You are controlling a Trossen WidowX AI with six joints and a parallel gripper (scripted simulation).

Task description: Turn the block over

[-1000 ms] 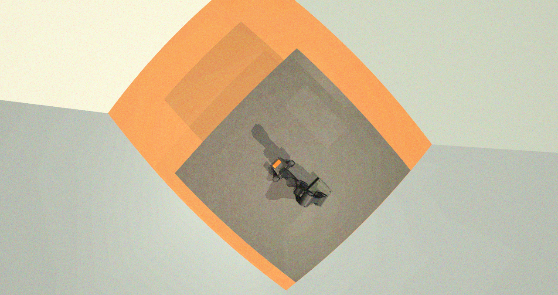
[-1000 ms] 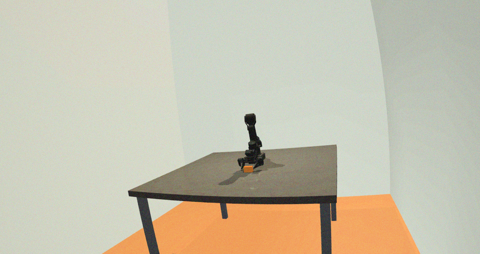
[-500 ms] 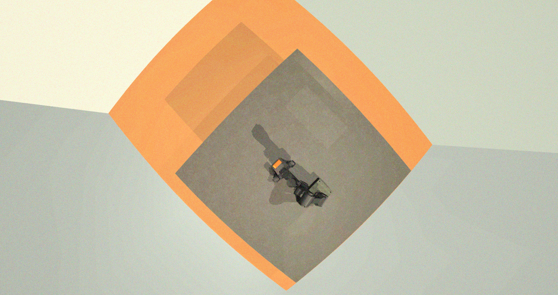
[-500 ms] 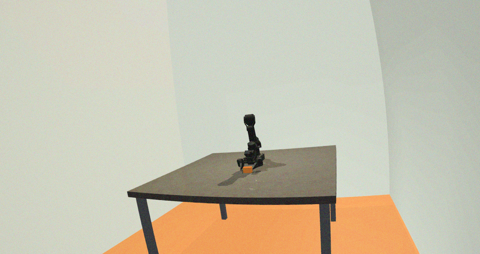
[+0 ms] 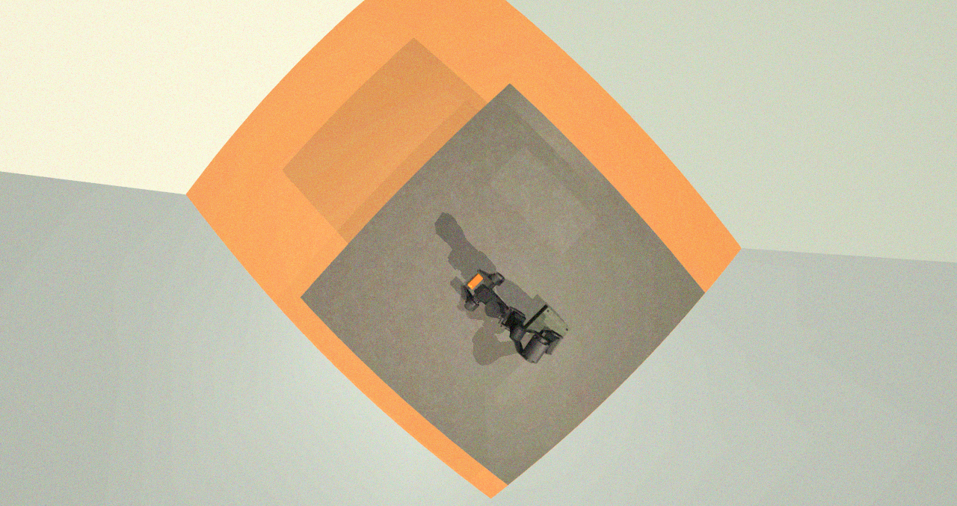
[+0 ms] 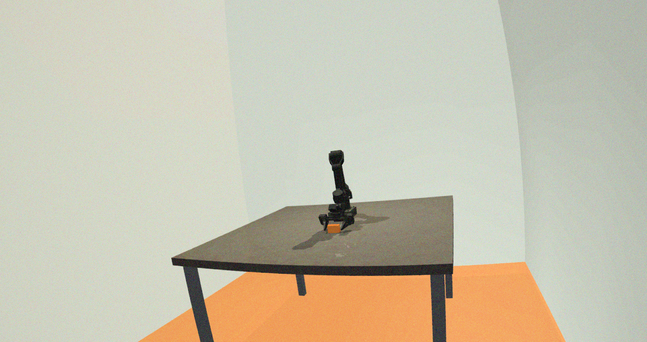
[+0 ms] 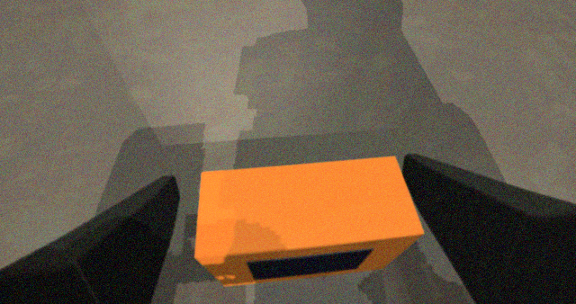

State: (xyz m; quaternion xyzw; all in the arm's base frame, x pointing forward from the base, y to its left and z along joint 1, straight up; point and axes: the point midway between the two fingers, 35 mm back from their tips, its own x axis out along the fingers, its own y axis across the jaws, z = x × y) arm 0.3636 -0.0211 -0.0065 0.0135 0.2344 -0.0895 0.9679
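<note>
The orange block (image 5: 475,280) (image 6: 333,229) (image 7: 306,201) appears to rest on the table (image 5: 401,309) (image 6: 253,242) (image 7: 58,57). A plain orange side faces up. In the wrist view its dark rectangular mark (image 7: 310,264) is on the upright side at the lower edge, facing back toward the arm's base. The mark does not show in either the top or the exterior view. My gripper (image 5: 474,282) (image 6: 333,227) (image 7: 292,175) is open, with one finger on each side of the block. A gap shows at the left finger; the right finger looks very close to the block, and contact is unclear there.
My arm (image 5: 514,322) (image 6: 339,177) stands behind the block, its base on the table. Its shadows fall across the table around the block. The orange floor (image 5: 227,168) (image 6: 362,312) lies beyond the table edges.
</note>
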